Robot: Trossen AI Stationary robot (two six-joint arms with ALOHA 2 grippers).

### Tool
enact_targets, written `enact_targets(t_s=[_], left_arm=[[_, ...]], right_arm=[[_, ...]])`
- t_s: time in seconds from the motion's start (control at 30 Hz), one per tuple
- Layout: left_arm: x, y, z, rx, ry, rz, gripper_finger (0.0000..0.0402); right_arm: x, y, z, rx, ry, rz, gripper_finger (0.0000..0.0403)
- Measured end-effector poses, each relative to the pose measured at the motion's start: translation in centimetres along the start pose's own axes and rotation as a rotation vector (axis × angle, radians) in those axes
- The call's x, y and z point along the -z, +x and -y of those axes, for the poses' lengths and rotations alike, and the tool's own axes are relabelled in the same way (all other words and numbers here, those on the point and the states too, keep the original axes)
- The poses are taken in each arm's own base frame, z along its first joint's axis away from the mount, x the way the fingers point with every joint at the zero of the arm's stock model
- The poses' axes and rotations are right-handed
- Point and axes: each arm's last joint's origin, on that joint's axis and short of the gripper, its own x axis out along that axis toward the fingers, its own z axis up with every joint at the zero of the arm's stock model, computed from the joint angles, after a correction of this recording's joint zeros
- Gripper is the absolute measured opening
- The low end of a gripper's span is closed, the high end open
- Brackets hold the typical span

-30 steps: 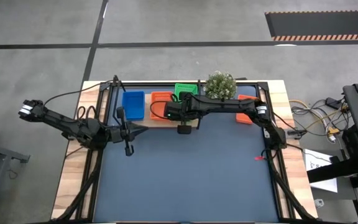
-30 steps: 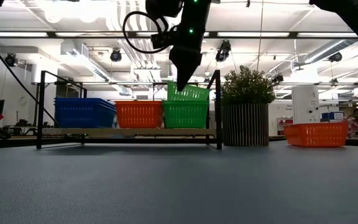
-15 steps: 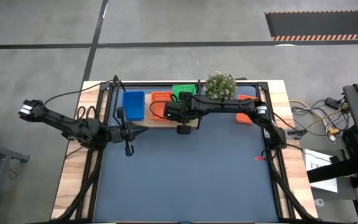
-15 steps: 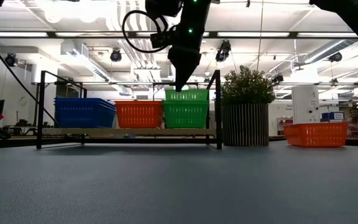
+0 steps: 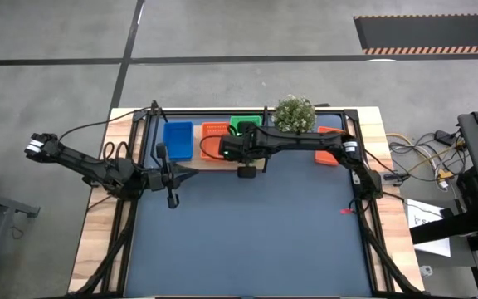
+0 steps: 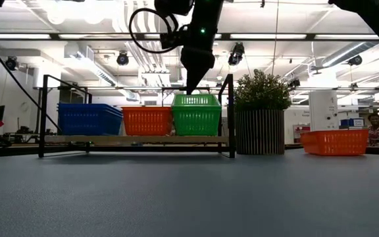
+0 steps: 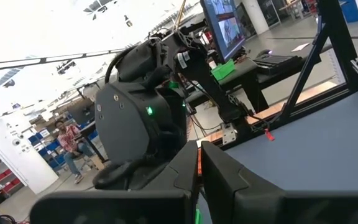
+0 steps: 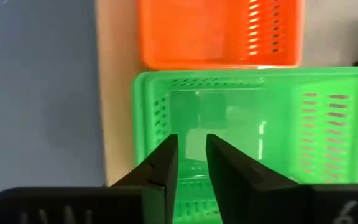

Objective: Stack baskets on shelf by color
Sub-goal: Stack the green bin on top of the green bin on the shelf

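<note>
I've got the R tool (image 6: 191, 89) just above the green baskets (image 6: 197, 114) on the shelf (image 6: 137, 139), fingers narrowly apart, holding nothing. Next: orange basket (image 5: 329, 156) on desk at 3 o'clock, nearer R arm. L tool (image 5: 169, 198) shut, idle.

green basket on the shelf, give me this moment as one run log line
right gripper: open, over green basket | green basket: nested on green stack, on shelf | left gripper: shut, idle over table

Shelf (image 6: 137, 139) — baskets (image 6: 147, 121) on it
</note>
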Motion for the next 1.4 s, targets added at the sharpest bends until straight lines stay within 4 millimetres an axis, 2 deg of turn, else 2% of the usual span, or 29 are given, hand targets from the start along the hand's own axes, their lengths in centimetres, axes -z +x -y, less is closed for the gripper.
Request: enact_targets(t_s=[0.1, 0.2, 0.27, 0.4, 0.57, 0.73, 1.17, 1.23, 1.4], left_arm=[[0.0, 0.0, 0.0, 0.0, 0.001, 0.0, 0.0004], [0.0, 0.0, 0.0, 0.0, 0.002, 0.0, 0.0004], [0.0, 0.0, 0.0, -0.001, 0.008, 0.001, 0.0004], [0.0, 0.0, 0.0, -0.001, 0.028, 0.001, 0.0004], [-0.2, 0.0, -0.1, -0.004, 0.036, 0.005, 0.0004], [-0.2, 0.0, -0.1, -0.004, 0.093, 0.005, 0.0004], [-0.3, 0.0, -0.2, -0.007, 0.103, 0.01, 0.0004], [-0.3, 0.0, -0.2, -0.007, 0.102, 0.01, 0.0004], [-0.3, 0.0, -0.2, -0.007, 0.101, 0.009, 0.0004]], right_arm=[[-0.1, -0.4, 1.0, 0.084, 0.01, 0.012, 0.0048], [-0.5, -0.8, 3.1, 0.168, 0.062, 0.059, 0.0018], [-0.8, -0.8, 4.9, 0.203, 0.12, 0.111, 0.0011], [-0.2, 0.1, 8.3, 0.244, 0.206, 0.144, 0.0009], [1.0, 2.0, 11.5, 0.163, 0.299, 0.163, 0.0009], [1.2, 3.5, 11.8, 0.133, 0.301, 0.139, 0.0009], [1.3, 4.0, 11.5, 0.131, 0.294, 0.11, 0.0008], [1.2, 3.5, 11.6, 0.137, 0.3, 0.129, 0.0008], [1.2, 0.6, 12.6, 0.163, 0.335, 0.206, 0.0008]])
